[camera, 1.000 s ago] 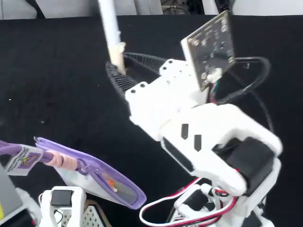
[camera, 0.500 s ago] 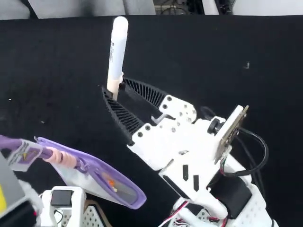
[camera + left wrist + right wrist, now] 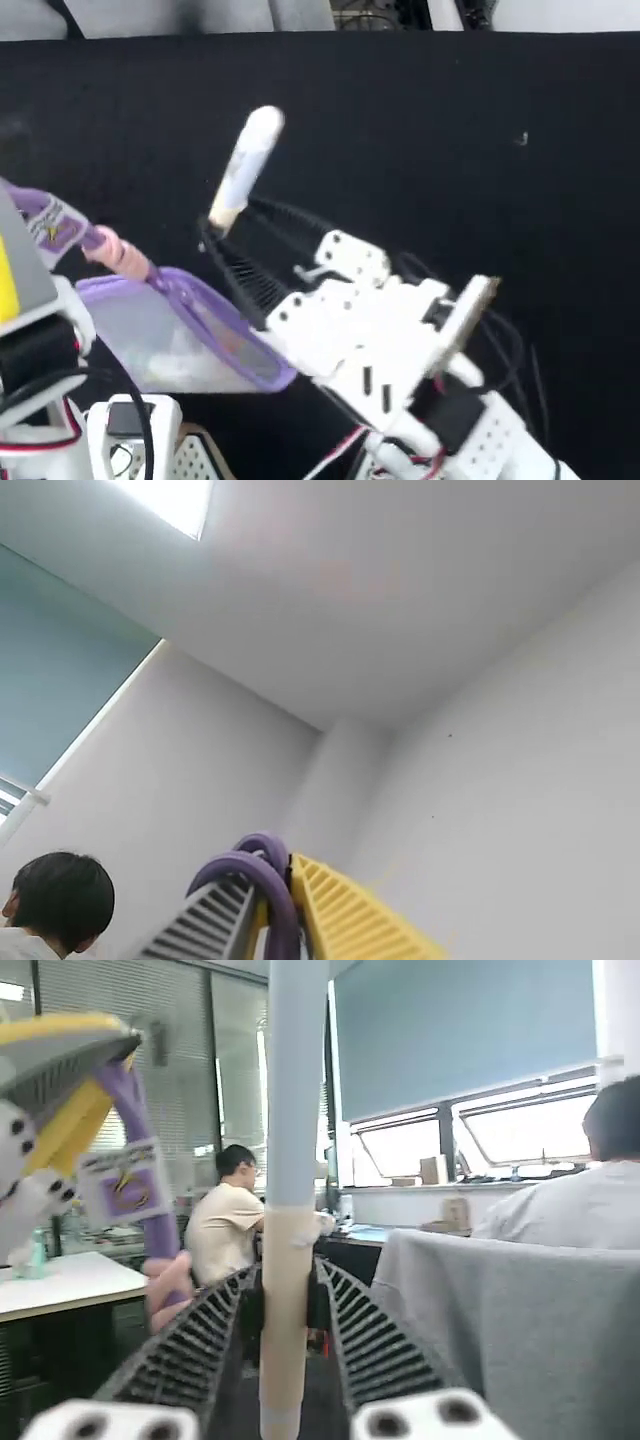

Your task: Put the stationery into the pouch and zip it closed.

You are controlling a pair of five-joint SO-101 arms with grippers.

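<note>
We see the right gripper point(image 3: 214, 230) pinching a tilted white marker point(image 3: 246, 162) in its jaws. The left gripper point(image 3: 272, 885) clamps the purple pouch point(image 3: 160, 325) by its loop point(image 3: 245, 856).

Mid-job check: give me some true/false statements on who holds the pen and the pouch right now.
1. The right hand is shut on the pen. True.
2. The pen is inside the pouch. False: it sticks up out of the right hand, outside the pouch.
3. The left hand grips the pouch's purple loop. True.
4. The pouch lies unheld on the table. False: the left hand holds it by its loop.
</note>
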